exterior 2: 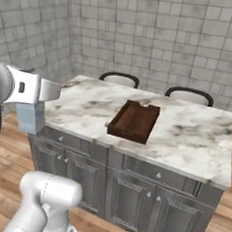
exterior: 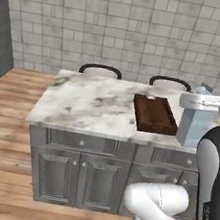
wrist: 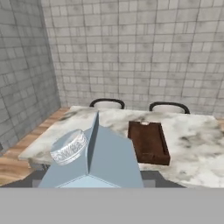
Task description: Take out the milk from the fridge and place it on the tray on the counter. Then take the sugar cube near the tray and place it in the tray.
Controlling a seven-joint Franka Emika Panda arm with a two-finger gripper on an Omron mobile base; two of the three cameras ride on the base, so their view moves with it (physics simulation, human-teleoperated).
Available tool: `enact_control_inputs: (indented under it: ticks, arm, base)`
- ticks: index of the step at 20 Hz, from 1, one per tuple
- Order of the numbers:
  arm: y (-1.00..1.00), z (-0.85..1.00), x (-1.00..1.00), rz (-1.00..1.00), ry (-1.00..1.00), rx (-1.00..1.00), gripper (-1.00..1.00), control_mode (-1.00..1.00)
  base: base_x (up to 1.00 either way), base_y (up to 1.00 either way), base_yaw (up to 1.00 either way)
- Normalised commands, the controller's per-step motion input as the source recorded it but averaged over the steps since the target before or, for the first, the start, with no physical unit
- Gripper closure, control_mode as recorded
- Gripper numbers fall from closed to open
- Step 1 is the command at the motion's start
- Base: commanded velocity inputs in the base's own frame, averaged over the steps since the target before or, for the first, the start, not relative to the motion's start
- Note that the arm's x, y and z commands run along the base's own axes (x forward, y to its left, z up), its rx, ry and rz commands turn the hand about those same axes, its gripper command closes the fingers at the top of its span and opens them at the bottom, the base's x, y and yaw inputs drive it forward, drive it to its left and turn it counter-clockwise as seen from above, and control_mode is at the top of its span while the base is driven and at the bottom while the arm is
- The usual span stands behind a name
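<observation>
Milk carton (exterior: 195, 127) is up in the air, carried by the gripper (exterior: 200, 102), w/ the hand gripping the carton's upper part from the side, gabled end sticking up above it. From the left base cam it hangs in front of the near right part of the counter (exterior: 82, 105), just right of the tray (exterior: 155, 114) in the pic. From the right base cam the carton (exterior 2: 30, 116) hangs off the counter's (exterior 2: 200, 139) left corner, well apart from the tray (exterior 2: 135, 121), so it's short of the tray, not over it. Gripper (exterior 2: 36, 91) clamps the upper part; fingers show on either side of the carton in the hand cam, and the carton hangs clear of any surface, so they're pinching it.

Hand cam looks across the carton (wrist: 103, 157): pale blue gable ridge running up the middle, round ribbed cap (wrist: 69, 147) on its left slope. Beyond it, the tray (wrist: 148, 142) lies on the marble counter (wrist: 197, 148), dark brown, low rim, nothing big in it.

Tiny white speck on the marble just off the tray's near left corner, prob. the sugar cube (exterior: 133, 120); too small to be sure. Another pale bit sits at the tray's far rim, can't tell what.

Two chair backs (exterior: 101, 70) poke up behind the counter, tiled wall (exterior: 126, 23) behind those. Wood floor (exterior: 0, 139) around the island.
</observation>
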Motion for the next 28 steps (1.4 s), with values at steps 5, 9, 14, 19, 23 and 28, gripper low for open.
enact_control_inputs:
  ticks: [5,9,14,19,23,28]
  arm:
    - [0.0,0.0,0.0,0.0,0.0,0.0,1.0,1.0]
    - [0.0,0.0,0.0,0.0,0.0,0.0,1.0,1.0]
    - [0.0,0.0,0.0,0.0,0.0,0.0,1.0,1.0]
    - [0.0,0.0,0.0,0.0,0.0,0.0,1.0,1.0]
    - [0.0,0.0,0.0,0.0,0.0,0.0,1.0,1.0]
    - [0.0,0.0,0.0,0.0,0.0,0.0,1.0,1.0]
  base:
    - [0.94,-0.27,0.09]
    - [0.91,-0.02,-0.16]
    - [0.83,0.01,-0.34]
    - [1.0,0.14,-0.31]
    - [1.0,0.04,-0.21]
    - [0.77,0.0,-0.06]
